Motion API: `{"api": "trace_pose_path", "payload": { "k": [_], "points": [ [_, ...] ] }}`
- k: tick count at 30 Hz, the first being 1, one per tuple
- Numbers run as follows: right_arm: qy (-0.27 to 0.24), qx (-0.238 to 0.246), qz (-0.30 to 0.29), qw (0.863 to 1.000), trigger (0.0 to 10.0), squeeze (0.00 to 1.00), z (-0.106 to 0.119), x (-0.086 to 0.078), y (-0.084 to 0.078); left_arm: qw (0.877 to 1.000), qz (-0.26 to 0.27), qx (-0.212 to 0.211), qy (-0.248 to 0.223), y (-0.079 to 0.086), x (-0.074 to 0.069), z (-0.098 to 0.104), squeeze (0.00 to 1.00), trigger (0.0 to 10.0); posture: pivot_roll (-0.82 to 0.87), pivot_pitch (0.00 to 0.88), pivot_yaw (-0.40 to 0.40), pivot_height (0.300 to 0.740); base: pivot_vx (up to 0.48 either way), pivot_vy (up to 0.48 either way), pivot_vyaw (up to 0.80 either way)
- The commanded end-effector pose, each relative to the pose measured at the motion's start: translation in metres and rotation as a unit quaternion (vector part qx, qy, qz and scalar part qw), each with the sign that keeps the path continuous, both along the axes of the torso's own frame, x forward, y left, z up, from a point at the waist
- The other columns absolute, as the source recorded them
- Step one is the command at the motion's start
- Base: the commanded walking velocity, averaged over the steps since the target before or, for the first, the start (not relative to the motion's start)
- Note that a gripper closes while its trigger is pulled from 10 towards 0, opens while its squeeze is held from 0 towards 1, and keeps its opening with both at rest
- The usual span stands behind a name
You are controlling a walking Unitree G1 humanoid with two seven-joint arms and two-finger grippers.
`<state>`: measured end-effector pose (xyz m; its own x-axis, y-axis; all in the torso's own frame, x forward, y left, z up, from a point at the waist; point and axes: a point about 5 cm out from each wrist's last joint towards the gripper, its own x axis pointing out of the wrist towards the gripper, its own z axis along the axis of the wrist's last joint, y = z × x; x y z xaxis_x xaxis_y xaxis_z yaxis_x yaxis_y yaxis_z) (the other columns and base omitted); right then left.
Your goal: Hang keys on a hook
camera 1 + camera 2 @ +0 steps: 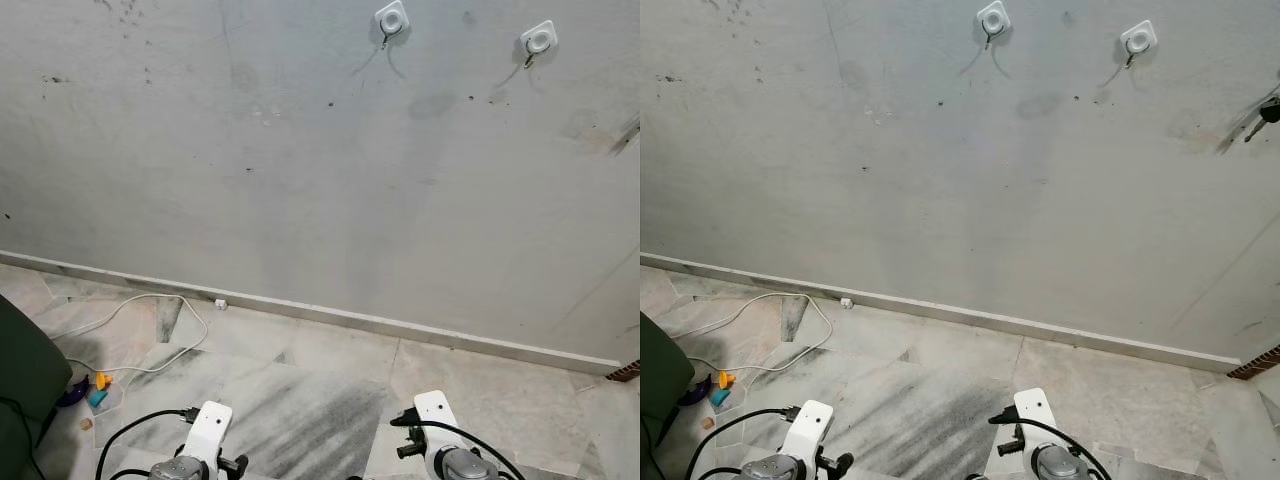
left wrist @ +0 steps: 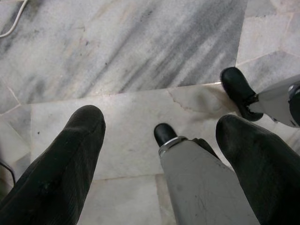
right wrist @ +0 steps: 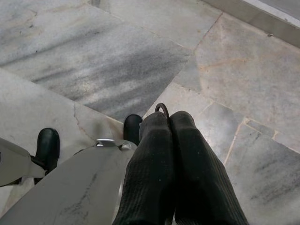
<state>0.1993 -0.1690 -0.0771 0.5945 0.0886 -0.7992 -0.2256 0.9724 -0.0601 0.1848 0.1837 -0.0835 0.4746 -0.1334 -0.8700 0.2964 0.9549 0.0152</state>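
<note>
Here I see two white square hooks [image 1: 391, 20] [image 1: 538, 39] high on the grey wall [image 1: 300, 170]. The right pincer [image 3: 169, 119] hangs over the marble floor [image 3: 93, 47], fingers pressed together on a thin dark ring [image 3: 161, 107] (the keys themselves are hidden). The left pincer [image 2: 159, 126] gapes wide, holding nothing.
</note>
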Motion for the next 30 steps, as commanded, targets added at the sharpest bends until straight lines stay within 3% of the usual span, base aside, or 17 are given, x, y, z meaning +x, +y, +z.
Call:
{"api": "trace_pose_path", "payload": {
  "k": [1,16,23,30],
  "points": [
    [0.010,-0.003,-0.007,1.000,10.0,0.00,-0.0024,-0.0046,-0.0032,1.000,-0.001,0.003,0.003,0.0009,-0.0006,-0.0003,0.00,10.0,-0.04,0.078,0.028,0.740,0.000,0.000,-0.80],
    [0.011,0.000,-0.008,1.000,10.0,0.00,-0.0033,-0.0066,-0.0037,1.000,-0.006,-0.002,0.003,0.0003,0.0072,0.0035,0.00,10.0,-0.05,0.082,0.029,0.740,0.000,0.000,-0.80],
    [0.016,0.002,-0.005,1.000,10.0,0.00,-0.0040,-0.0078,-0.0033,1.000,0.001,-0.014,0.004,0.0001,0.0059,0.0030,0.00,10.0,-0.05,0.083,0.027,0.740,0.000,0.000,-0.22],
    [0.018,0.003,-0.006,1.000,10.0,0.00,-0.0045,-0.0088,-0.0030,1.000,-0.010,-0.015,0.008,0.0017,0.0068,0.0039,0.00,10.0,-0.05,0.082,0.027,0.740,0.000,0.000,-0.80]
  ]
}}
